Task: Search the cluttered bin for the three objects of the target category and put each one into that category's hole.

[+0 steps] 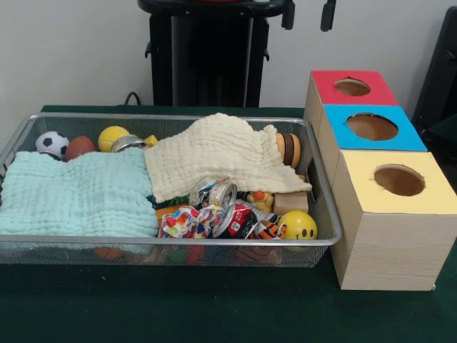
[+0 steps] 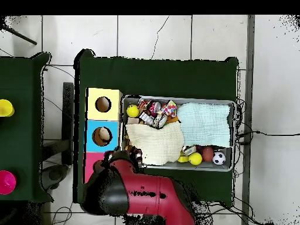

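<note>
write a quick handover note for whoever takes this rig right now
Hand: open, empty, drawn back high on the pedestal side.
Wire-mesh bin: full of clutter; a mint cloth and a cream cloth cover much of it.
Yellow plush duck: part buried between the crushed cans and the wooden block. No other plush shows.
Done: nothing evident; the insides of the boxes are hidden.
Left: lift the cloths, find all three, post them.

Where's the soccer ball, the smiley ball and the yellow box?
soccer ball (image 1: 51, 143), front view, its white and black front.
smiley ball (image 1: 298, 226), front view, its face.
yellow box (image 1: 428, 199), front view, bare top right of the hole.
</note>
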